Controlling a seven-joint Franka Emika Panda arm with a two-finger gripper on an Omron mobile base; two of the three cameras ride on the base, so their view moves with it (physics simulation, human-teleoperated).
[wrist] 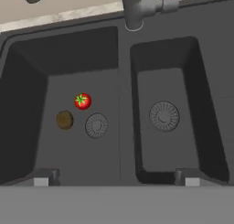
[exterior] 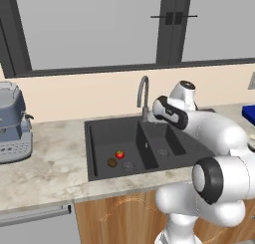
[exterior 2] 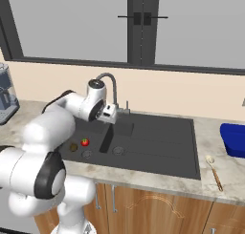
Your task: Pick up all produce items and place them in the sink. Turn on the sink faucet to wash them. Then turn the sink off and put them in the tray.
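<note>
Left base view: the black double-basin sink (exterior: 99,133) runs lengthwise along the counter; the red tomato (exterior: 119,154) and brown round item (exterior: 112,162) lie in its left basin beside the drain.

Right base view: the faucet (exterior 2: 111,87) arches toward the basins, the gripper (exterior 2: 111,114) beside it.

Hand view: fingertips (wrist: 41,178) spread wide, holding nothing.

Two produce items (wrist: 82,101) lie in my sink's (wrist: 123,72) left basin, beside its drain (wrist: 96,125). Faucet (wrist: 133,8) stands behind the divider.
</note>
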